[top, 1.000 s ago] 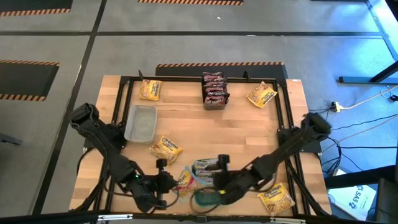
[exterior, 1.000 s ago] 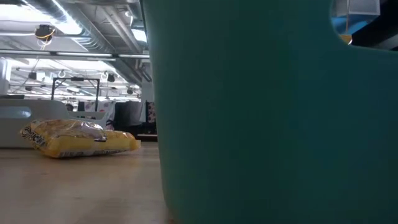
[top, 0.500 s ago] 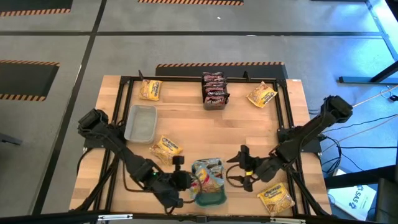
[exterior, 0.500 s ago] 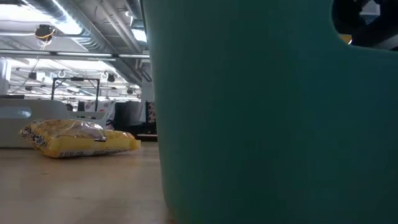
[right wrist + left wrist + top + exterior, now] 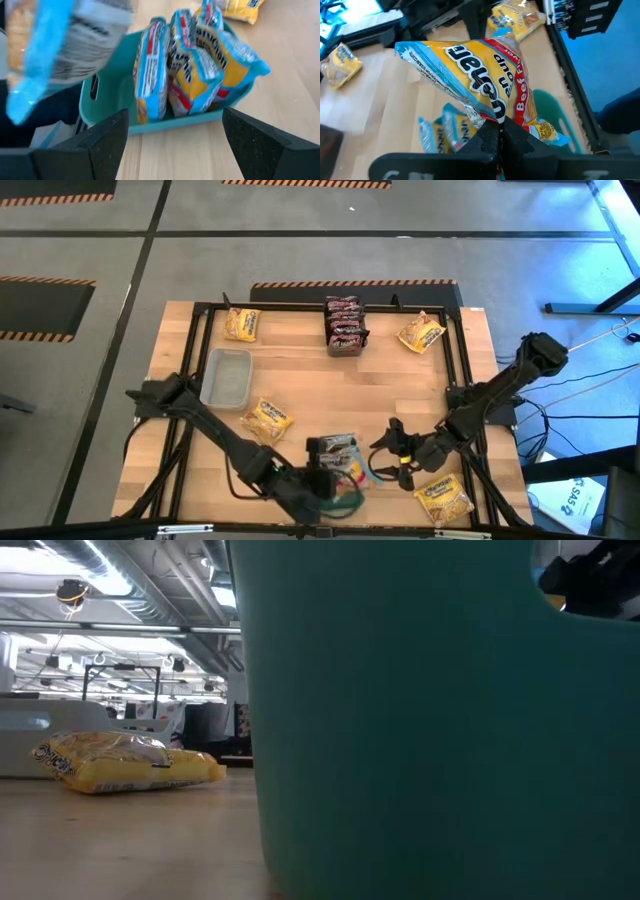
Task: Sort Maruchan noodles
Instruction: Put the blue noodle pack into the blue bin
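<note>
Left hand [image 5: 498, 136]: fingers pinched shut on the lower edge of a Beef-flavour packet [image 5: 480, 82], which stands up above them.
Right hand [image 5: 385, 455]: fingers spread wide and gripping nothing, well above the counter [image 5: 300, 380] just beside the teal tray [image 5: 107, 107].
Change from earlier frames: the left hand has travelled from beside the tray to directly over it, carrying the packet; the right hand, over the tray a second ago, has drawn back toward its own side and has since barely shifted.
Held packet relative to hand: gripped at the seam, tilted, with the tray and its contents underneath.
Packets in tray [image 5: 192, 70]: several stand on edge side by side, blue-bordered with yellow and red print.
Loose yellow packets: one [image 5: 266, 418] near the left arm, one [image 5: 445, 498] by the right arm at the near corner, two [image 5: 242, 324] [image 5: 421, 332] toward the far corners.
Dark packets [image 5: 344, 323]: stacked at the middle of the far edge.
Clear tub [image 5: 226, 377]: on the left side of the counter, well apart from the tray.
Legible writing: "Beef Fl…" in red on the held packet; large dark lettering reading as part of "Maruchan"; the rest is too small to read.
</note>
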You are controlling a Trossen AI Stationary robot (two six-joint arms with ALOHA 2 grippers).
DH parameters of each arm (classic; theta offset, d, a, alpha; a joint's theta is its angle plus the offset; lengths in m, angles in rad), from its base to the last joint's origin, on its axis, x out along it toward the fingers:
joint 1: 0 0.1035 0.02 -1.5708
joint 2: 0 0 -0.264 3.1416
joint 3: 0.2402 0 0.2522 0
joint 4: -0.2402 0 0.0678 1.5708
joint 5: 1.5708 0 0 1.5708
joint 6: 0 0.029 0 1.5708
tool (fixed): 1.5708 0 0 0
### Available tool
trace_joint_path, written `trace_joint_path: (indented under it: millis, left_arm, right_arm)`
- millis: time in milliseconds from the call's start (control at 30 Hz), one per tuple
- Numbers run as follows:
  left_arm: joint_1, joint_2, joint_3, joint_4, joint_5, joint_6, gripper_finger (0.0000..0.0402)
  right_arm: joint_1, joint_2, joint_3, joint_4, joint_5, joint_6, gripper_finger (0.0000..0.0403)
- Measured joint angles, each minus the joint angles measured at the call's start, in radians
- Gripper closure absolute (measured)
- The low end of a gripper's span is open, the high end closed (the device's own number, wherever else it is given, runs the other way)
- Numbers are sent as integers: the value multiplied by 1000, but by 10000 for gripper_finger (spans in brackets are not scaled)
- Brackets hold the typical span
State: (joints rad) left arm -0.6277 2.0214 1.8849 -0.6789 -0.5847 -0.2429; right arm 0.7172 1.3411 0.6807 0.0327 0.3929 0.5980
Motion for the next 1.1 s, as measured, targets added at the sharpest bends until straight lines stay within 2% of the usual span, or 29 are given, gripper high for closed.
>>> trace_joint_path:
  millis: [133,233,400,533,867,967,1100]
  left_arm:
    - [-21,90,126,-111,-8,2,402]
    - [-36,139,176,-182,-11,5,401]
    - [-53,184,183,-264,-10,90,402]
    - [-49,209,182,-318,2,97,402]
    - [-24,257,183,-301,98,97,399]
    - [-19,258,183,-295,111,92,380]
    - [-4,258,183,-278,162,61,335]
  right_arm:
    - [30,0,0,-25,31,8,100]
    - [51,0,0,-41,59,8,100]
    - [58,1,0,-42,78,10,100]
    - [55,6,0,-45,79,27,100]
    - [55,6,0,-43,124,52,100]
    - [55,6,0,-42,137,52,100]
    - [55,6,0,-42,139,52,100]
